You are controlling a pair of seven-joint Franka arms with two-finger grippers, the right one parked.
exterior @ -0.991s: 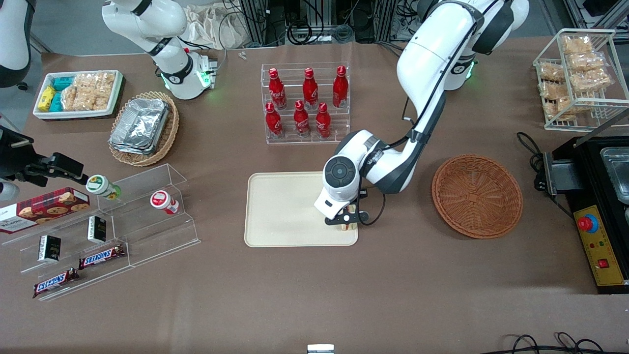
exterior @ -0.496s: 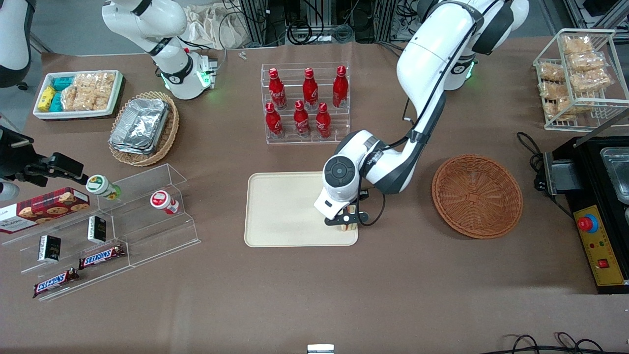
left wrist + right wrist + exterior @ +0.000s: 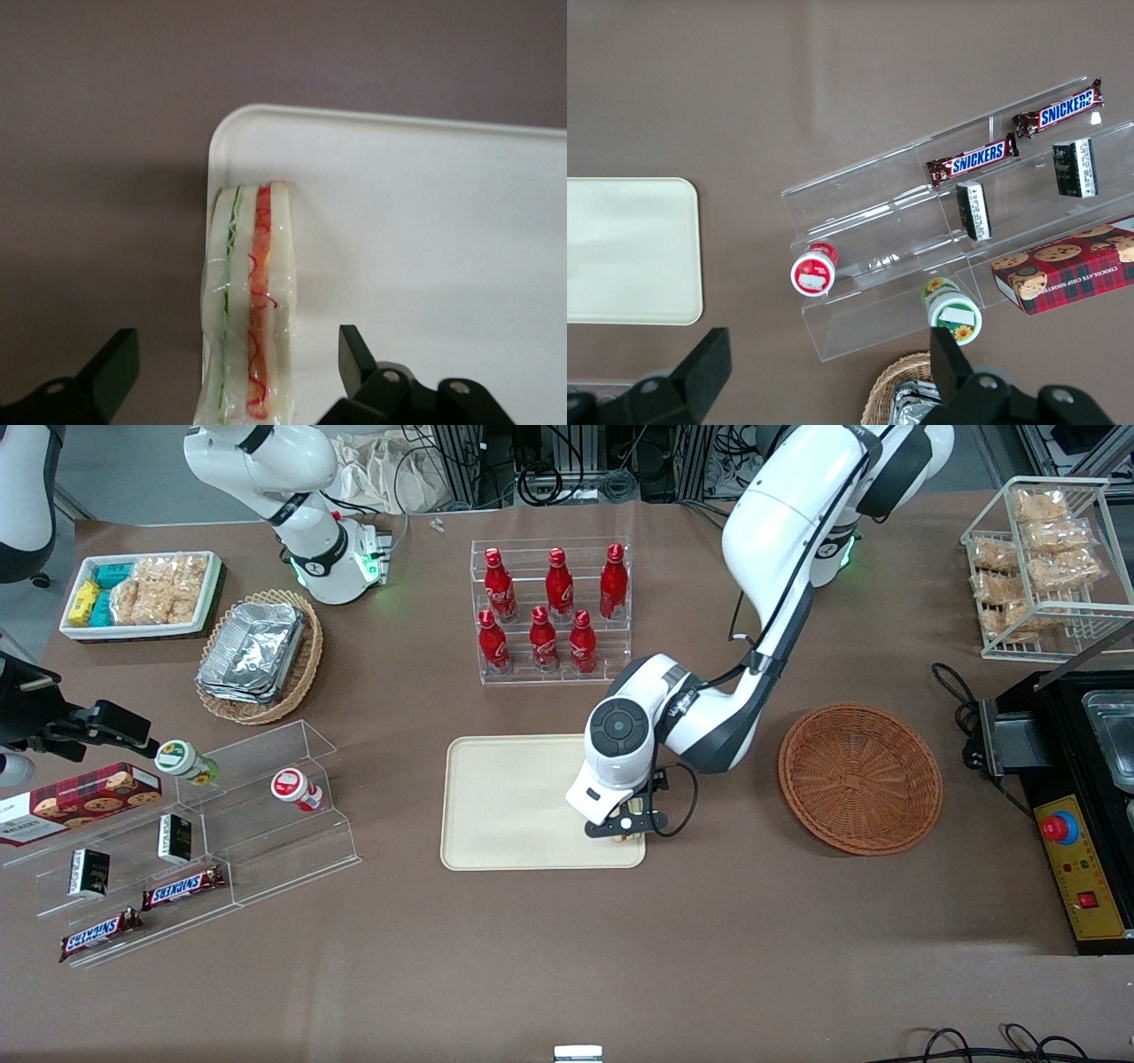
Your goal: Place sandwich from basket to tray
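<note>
So the gripper (image 3: 232, 376) just let go, fingers spread, lifting off; sandwich (image 3: 248, 305) stands on the tray (image 3: 505, 797) corner (basket (image 3: 859, 778) empty), basically done.

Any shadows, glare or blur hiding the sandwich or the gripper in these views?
Front view: sharp and evenly lit, but the arm hides most of the sandwich on the tray. Left wrist view: sandwich sharp, its wrap mildly shiny; soft shadow on the table beside it; open gripper dark, fingers slightly soft.
</note>
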